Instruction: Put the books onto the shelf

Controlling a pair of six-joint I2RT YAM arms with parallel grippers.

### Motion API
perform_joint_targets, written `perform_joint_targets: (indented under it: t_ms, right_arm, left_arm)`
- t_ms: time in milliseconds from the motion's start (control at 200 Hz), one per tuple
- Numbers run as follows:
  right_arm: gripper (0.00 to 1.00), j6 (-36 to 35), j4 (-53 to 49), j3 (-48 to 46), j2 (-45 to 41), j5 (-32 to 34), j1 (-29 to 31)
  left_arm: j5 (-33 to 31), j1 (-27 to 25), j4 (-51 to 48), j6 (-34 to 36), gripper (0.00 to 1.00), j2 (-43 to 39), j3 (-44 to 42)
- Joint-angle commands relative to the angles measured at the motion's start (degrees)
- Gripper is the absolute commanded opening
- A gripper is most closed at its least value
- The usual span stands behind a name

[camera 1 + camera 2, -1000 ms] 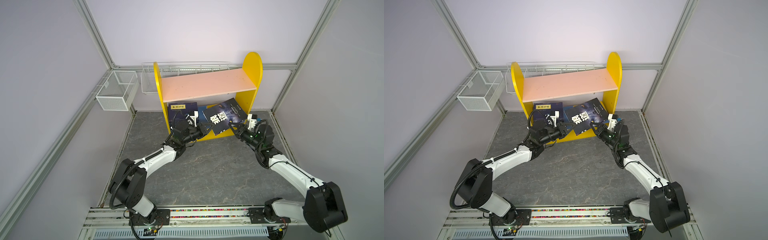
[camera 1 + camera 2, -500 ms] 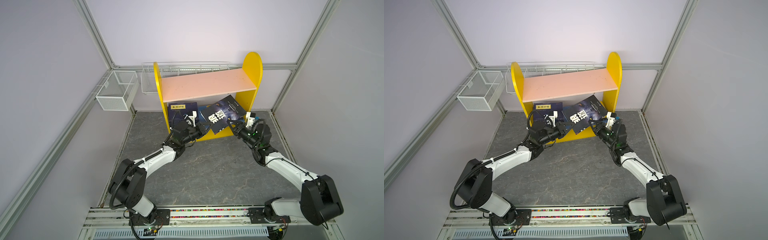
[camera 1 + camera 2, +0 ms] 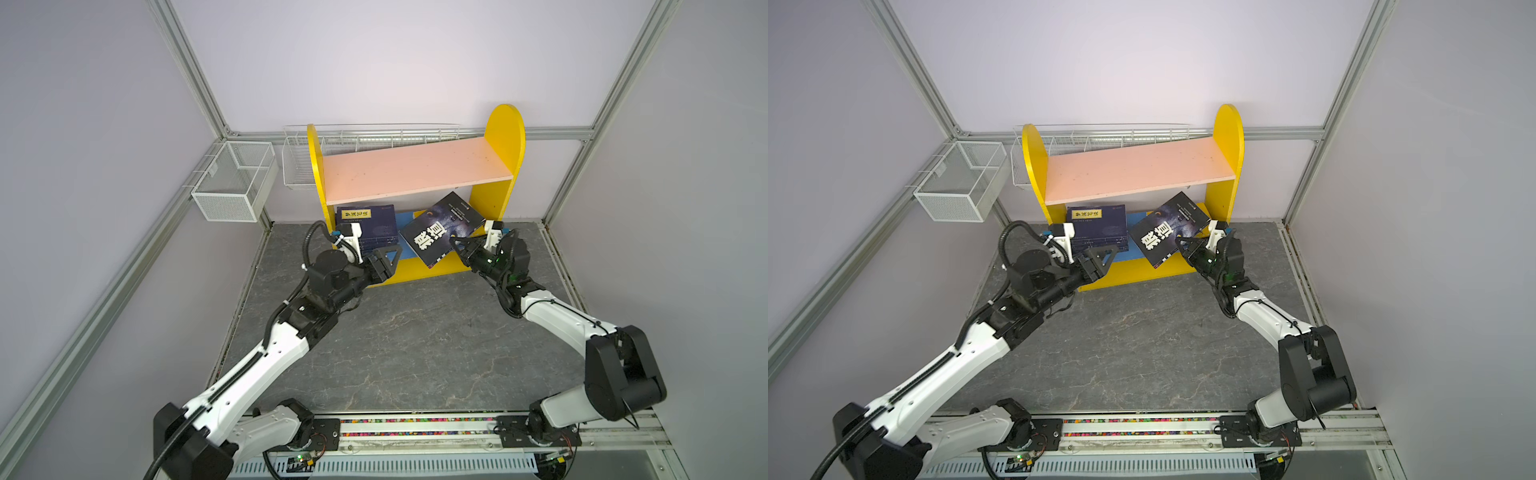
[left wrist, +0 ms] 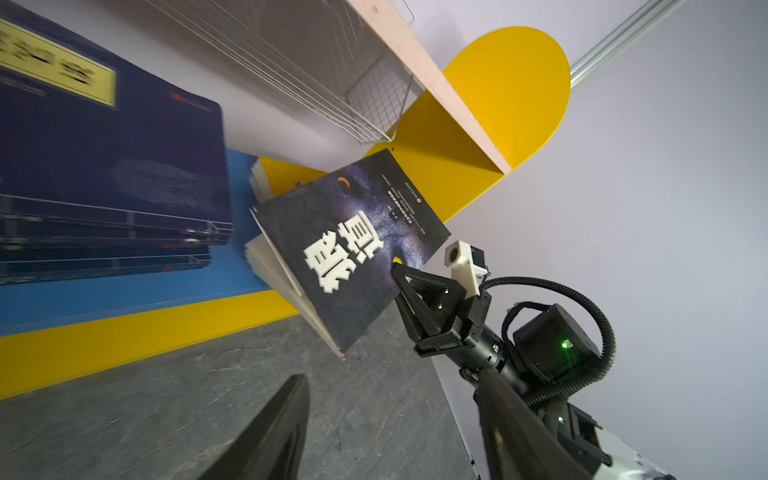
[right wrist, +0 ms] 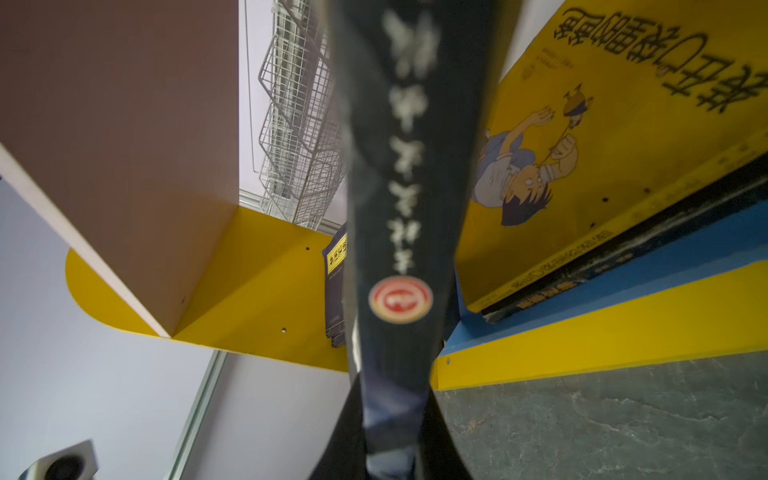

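Note:
The shelf point(image 3: 415, 170) has yellow sides, a pink upper board and a blue lower board point(image 4: 124, 291). Navy books point(image 3: 368, 226) with a yellow label lean at the left of the lower tier. My left gripper point(image 3: 386, 259) hangs open just in front of them; in the left wrist view the left gripper point(image 4: 392, 382) holds nothing. My right gripper point(image 3: 461, 245) is shut on the lower edge of a dark wolf-eye book point(image 3: 440, 228), tilted at the tier's right half. In the right wrist view its spine point(image 5: 399, 187) hides the middle, beside a yellow cartoon-cover book point(image 5: 602, 145).
Two white wire mesh baskets point(image 3: 235, 183) point(image 3: 297, 166) hang on the wall left of and behind the shelf. The grey stone-pattern floor point(image 3: 395, 340) stretches in front of the shelf. Aluminium frame posts and lilac walls close in the sides.
My left gripper has gone from shut to open beside the navy books. My right gripper has carried the wolf-eye book a little leftward at the lower tier.

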Motion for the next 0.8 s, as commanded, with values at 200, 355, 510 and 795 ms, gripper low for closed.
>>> perform_joint_targets:
  t_ms: [200,355,510,795]
  right_arm:
    - [0.07,2.9,7.2,2.5,4.8,5.3,-2.0]
    - [0.08,5.7,9.9,3.0,7.9,7.7,-2.2]
    - [0.08,8.6,10.8,4.0,9.5,10.8,-2.1]
    - [0.09,15.7,16.0,6.6,12.5,13.1,-2.1]
  left_arm:
    - [-12.7,0.5,-13.4,0.8,0.65,-9.9,-7.0]
    - [-12.2,0.5,-14.2,1.2,0.65,-9.5,-6.7]
    - [-11.4,0.5,-14.7,1.2,0.65,-8.7,-6.1]
    - [-10.1,0.5,-13.5,0.6,0.65,-7.5,-7.3]
